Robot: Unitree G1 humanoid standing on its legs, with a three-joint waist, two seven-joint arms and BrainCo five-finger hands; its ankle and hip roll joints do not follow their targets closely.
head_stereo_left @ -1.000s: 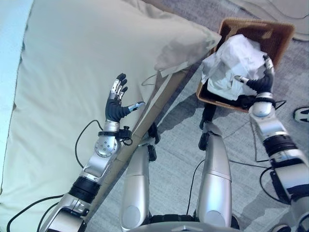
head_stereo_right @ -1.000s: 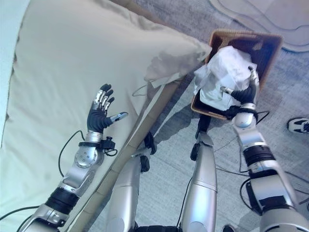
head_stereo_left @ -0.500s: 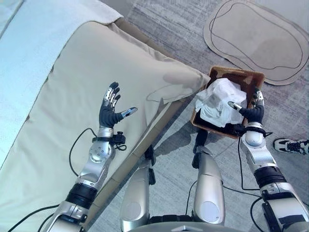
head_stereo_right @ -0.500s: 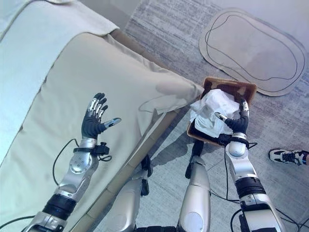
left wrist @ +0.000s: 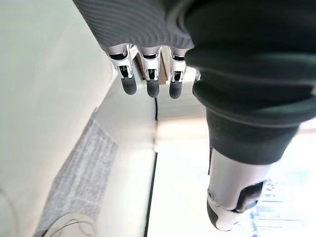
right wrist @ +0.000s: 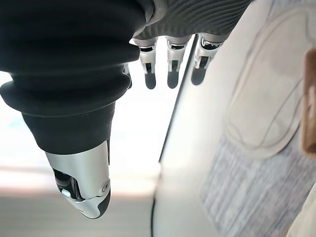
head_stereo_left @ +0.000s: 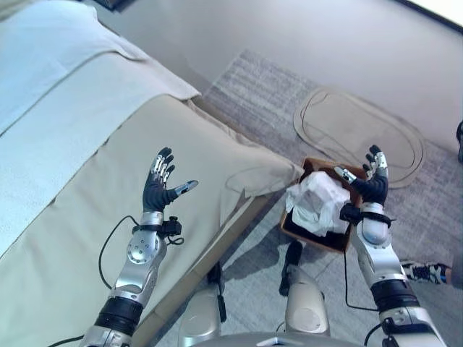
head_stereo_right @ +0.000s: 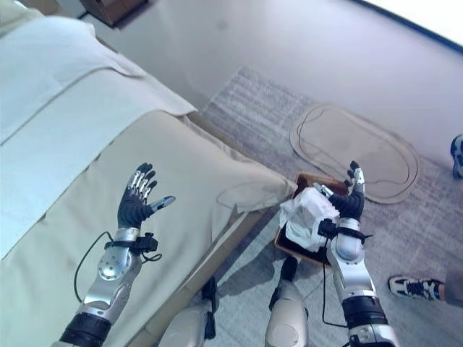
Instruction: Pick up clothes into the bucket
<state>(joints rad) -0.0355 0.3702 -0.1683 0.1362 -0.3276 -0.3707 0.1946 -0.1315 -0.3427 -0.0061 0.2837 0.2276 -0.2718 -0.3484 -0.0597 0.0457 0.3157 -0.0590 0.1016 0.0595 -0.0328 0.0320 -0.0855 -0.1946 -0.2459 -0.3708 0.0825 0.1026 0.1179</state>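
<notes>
The left hand (head_stereo_left: 160, 189) is raised over the beige bed cover (head_stereo_left: 79, 217), its fingers straight and spread, thumb out to the side, nothing in it. The right hand (head_stereo_left: 370, 184) is raised on the right, above the far right edge of the brown basket (head_stereo_left: 334, 243), likewise spread wide with straight fingers and holding nothing.

The white clothes (head_stereo_left: 315, 203) lie heaped in the basket, bulging above its rim, just left of the right hand and apart from it. The basket stands on the grey carpet (head_stereo_left: 260, 94) just beside the near right corner of the bed, where the beige cover hangs over the edge.

The head views take in part of the room: the pale blue-white sheet (head_stereo_left: 51, 72) on the far left part of the bed, an oval beige mat (head_stereo_left: 362, 134) on the floor beyond the basket, and a person's shoe (head_stereo_right: 412, 288) at the near right.

The left wrist view looks along straight fingertips (left wrist: 150, 88) and the thumb towards a pale wall, with a strip of grey carpet and an edge of the mat. The right wrist view shows that hand's straight fingers (right wrist: 170, 74) and thumb, and past them the oval mat (right wrist: 261, 113), the carpet and a sliver of the basket's brown edge (right wrist: 309, 98)
</notes>
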